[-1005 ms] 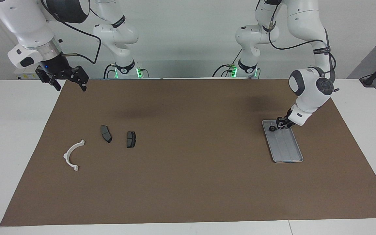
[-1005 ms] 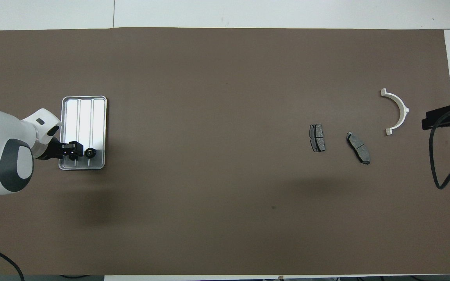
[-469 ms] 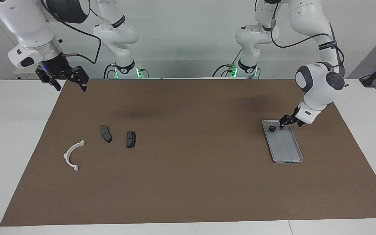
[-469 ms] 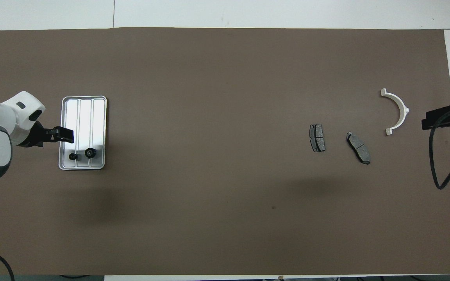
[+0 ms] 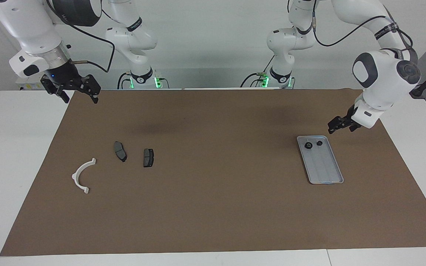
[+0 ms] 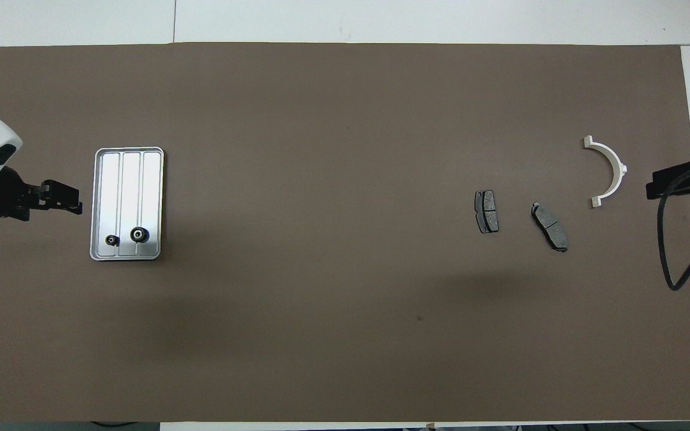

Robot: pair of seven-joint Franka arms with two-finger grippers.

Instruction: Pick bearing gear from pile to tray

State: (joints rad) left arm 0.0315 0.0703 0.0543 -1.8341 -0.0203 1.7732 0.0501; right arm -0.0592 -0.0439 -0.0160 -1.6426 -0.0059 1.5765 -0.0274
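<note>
The silver tray (image 5: 325,168) lies on the brown mat toward the left arm's end; it also shows in the overhead view (image 6: 129,179). Two small black round gears lie at its end nearer the robots: a larger one (image 5: 308,145) (image 6: 138,234) and a smaller one (image 5: 319,143) (image 6: 111,240). My left gripper (image 5: 338,127) (image 6: 74,200) is open and empty, raised over the mat just beside the tray. The pile's white bracket (image 5: 83,175) (image 6: 608,170) and two dark pads (image 5: 120,151) (image 5: 148,157) lie toward the right arm's end. My right gripper (image 5: 80,99) waits open over the mat's edge.
The brown mat (image 5: 213,207) covers most of the white table. The right arm's black cable (image 6: 668,251) hangs over the mat's edge beside the bracket. The two pads also show in the overhead view (image 6: 486,211) (image 6: 550,226).
My left gripper let go of the smaller black gear in the tray, then rose and drew back off the tray toward the left arm's end. The right arm has not moved.
</note>
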